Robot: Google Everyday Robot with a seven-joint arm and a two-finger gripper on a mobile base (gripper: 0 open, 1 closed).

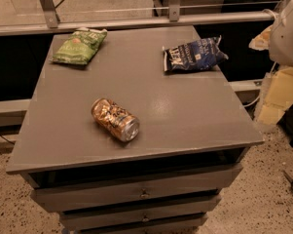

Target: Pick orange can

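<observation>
The orange can (115, 119) lies on its side on the grey cabinet top (185, 116), left of the middle and towards the front edge. Its orange-gold patterned body points back-left and its silver end faces front-right. My gripper is in view at the right edge. A white rounded part of my arm (288, 33) shows at the upper right edge, beyond the cabinet's right side and well away from the can.
A green chip bag (79, 46) lies at the back left corner. A dark blue chip bag (193, 54) lies at the back right. A metal rail (136, 22) runs behind the cabinet. Drawers (143, 191) are below the front edge. My yellow gripper fingers are in the air at right.
</observation>
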